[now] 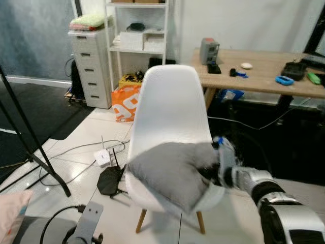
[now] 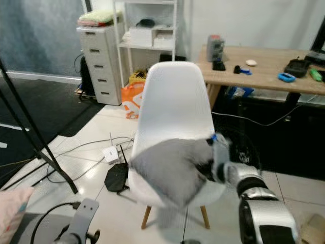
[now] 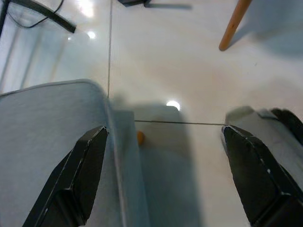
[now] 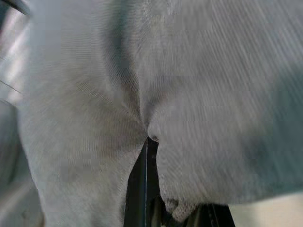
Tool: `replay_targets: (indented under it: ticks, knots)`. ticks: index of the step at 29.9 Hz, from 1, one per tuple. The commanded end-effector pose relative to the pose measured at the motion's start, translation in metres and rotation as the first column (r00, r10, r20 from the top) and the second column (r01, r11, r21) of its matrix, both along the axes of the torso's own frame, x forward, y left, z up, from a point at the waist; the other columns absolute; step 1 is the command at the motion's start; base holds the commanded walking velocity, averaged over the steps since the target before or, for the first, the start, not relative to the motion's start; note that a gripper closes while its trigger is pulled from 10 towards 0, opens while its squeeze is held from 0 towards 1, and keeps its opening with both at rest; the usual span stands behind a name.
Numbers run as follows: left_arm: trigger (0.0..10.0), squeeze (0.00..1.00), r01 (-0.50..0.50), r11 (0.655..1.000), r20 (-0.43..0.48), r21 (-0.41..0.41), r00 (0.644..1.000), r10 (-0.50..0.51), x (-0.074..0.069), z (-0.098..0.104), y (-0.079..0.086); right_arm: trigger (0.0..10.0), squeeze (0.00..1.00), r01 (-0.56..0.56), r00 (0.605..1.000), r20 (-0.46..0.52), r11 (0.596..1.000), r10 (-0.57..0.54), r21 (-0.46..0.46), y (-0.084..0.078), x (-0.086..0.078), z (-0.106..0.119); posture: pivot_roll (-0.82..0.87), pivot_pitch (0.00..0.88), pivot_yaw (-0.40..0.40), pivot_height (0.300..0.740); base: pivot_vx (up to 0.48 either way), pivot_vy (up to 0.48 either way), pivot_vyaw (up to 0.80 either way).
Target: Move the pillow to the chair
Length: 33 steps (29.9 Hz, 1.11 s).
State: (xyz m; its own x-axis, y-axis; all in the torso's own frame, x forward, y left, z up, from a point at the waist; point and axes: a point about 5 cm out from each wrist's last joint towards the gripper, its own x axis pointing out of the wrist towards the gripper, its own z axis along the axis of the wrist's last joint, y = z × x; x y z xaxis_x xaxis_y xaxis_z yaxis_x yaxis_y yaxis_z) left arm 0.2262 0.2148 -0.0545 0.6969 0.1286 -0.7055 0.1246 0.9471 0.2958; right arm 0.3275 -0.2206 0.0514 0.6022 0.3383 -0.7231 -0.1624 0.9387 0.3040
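the grey pillow (image 1: 172, 173) lies on the seat of the white chair (image 1: 170, 101), with one corner hanging a bit over the front edge. the right gripper (image 1: 212, 174) reaches in from the right side, and its black fingers (image 4: 142, 184) are closed tight on a fold of the pillow cloth — the wrist view shows the cloth pinched and wrinkled around them. the left gripper (image 3: 163, 175) hangs low near the floor (image 3: 189, 71) with its two fingers (image 3: 78, 175) spread wide apart, holding nothing. under it there are pale tiles, a grey flat thing (image 3: 47, 142) and a wooden chair leg (image 3: 234, 23). behind the chair stands a wooden table (image 1: 264, 73) with small things on it — a blue one (image 1: 284, 80) too. an orange bag (image 1: 127, 101) sits on the floor by a white set of drawers (image 1: 94, 66), and cables (image 1: 76, 152) lie across the tiles.
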Motion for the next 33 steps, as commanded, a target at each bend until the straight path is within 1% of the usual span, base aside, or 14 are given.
replay_targets:
  ticks: [1, 4, 7, 11, 14, 15, 16, 17, 20, 27, 29, 31, 32, 33]
  knots:
    - [10.0, 0.0, 0.003, 1.0, -0.017, 0.007, 1.0, -0.003, -0.003, -0.002, 0.002, 10.0, 0.0, 0.047, 0.999, -0.023, 0.996, -0.049, -0.074, -0.013, -0.002, 0.0, -0.14, 0.032, -0.017, 0.565, 0.0, 0.0, 0.0]
    - [10.0, 0.0, 0.004, 1.0, -0.018, 0.007, 1.0, -0.004, -0.003, -0.002, 0.002, 10.0, 0.0, 0.084, 0.995, -0.034, 0.987, -0.09, -0.138, -0.024, -0.007, -0.004, -0.14, 0.032, -0.015, 0.555, 0.0, 0.0, 0.0]
    - [10.0, 0.0, 0.004, 1.0, -0.019, 0.008, 1.0, -0.004, -0.002, -0.001, 0.002, 10.0, 0.0, 0.183, 0.982, 0.006, 0.959, -0.187, -0.217, -0.041, -0.009, -0.003, -0.14, 0.035, -0.014, 0.54, 0.0, 0.0, 0.0]
    - [10.0, 0.0, 0.004, 1.0, -0.019, 0.008, 1.0, -0.004, -0.002, -0.001, 0.002, 10.0, 0.0, 0.236, 0.971, 0.04, 0.936, -0.234, -0.261, -0.05, -0.009, -0.001, -0.14, 0.035, -0.014, 0.53, 0.0, 0.0, 0.0]
    - [10.0, 0.0, 0.004, 1.0, -0.02, 0.01, 1.0, -0.004, -0.003, -0.002, 0.003, 10.0, 0.0, 0.444, 0.892, 0.238, 0.843, -0.384, -0.304, -0.079, -0.002, 0.021, -0.14, 0.04, -0.007, 0.515, 0.0, 0.0, 0.0]
    - [10.0, 0.0, 0.004, 1.0, -0.02, 0.01, 1.0, -0.004, -0.003, -0.002, 0.003, 10.0, 0.0, 0.444, 0.892, 0.238, 0.843, -0.384, -0.304, -0.079, -0.002, 0.021, -0.14, 0.04, -0.007, 0.515, 0.0, 0.0, 0.0]
    - [10.0, 0.0, 0.004, 1.0, -0.021, 0.011, 1.0, -0.004, -0.003, -0.002, 0.003, 10.0, 0.0, 0.481, 0.87, 0.273, 0.826, -0.41, -0.294, -0.084, 0.0, 0.026, -0.14, 0.04, -0.007, 0.515, 0.0, 0.0, 0.0]
    - [10.0, 0.0, 0.004, 1.0, -0.021, 0.011, 1.0, -0.004, -0.003, -0.002, 0.003, 10.0, 0.0, 0.481, 0.87, 0.273, 0.826, -0.41, -0.294, -0.084, 0.0, 0.026, -0.14, 0.04, -0.007, 0.515, 0.0, 0.0, 0.0]
    - [10.0, 0.0, 0.008, 1.0, -0.024, 0.014, 1.0, -0.008, -0.004, -0.002, 0.005, 10.0, 0.0, 0.548, 0.8, 0.415, 0.809, -0.434, -0.21, -0.087, 0.015, 0.052, -0.13, 0.047, 0.002, 0.515, 0.0, 0.0, 0.0]
    - [10.0, 0.0, 0.013, 1.0, -0.025, 0.015, 1.0, -0.013, -0.004, -0.002, 0.005, 10.0, 0.0, 0.583, 0.746, 0.503, 0.793, -0.436, -0.177, -0.085, 0.025, 0.068, -0.12, 0.054, 0.009, 0.515, 0.0, 0.0, 0.0]
    - [10.0, 0.0, 0.017, 1.0, -0.025, 0.017, 1.0, -0.016, -0.004, -0.002, 0.005, 10.0, 0.0, 0.604, 0.711, 0.527, 0.788, -0.466, -0.117, -0.079, 0.031, 0.074, -0.11, 0.055, 0.018, 0.515, 0.0, 0.0, 0.0]
    - [10.0, 0.0, 0.018, 1.0, -0.025, 0.018, 1.0, -0.017, -0.004, -0.002, 0.006, 10.0, 0.0, 0.605, 0.703, 0.524, 0.791, -0.481, -0.086, -0.076, 0.032, 0.075, -0.11, 0.055, 0.018, 0.515, 0.0, 0.0, 0.0]
    - [10.0, 0.0, 0.02, 1.0, -0.027, 0.02, 0.999, -0.02, -0.005, -0.002, 0.006, 10.0, 0.0, 0.578, 0.709, 0.52, 0.815, -0.477, -0.04, -0.067, 0.036, 0.075, -0.11, 0.055, 0.021, 0.515, 0.0, 0.0, 0.0]
    - [10.0, 0.0, 0.02, 1.0, -0.027, 0.02, 0.999, -0.02, -0.005, -0.002, 0.006, 10.0, 0.0, 0.578, 0.709, 0.52, 0.815, -0.477, -0.04, -0.067, 0.036, 0.075, -0.11, 0.055, 0.021, 0.515, 0.0, 0.0, 0.0]
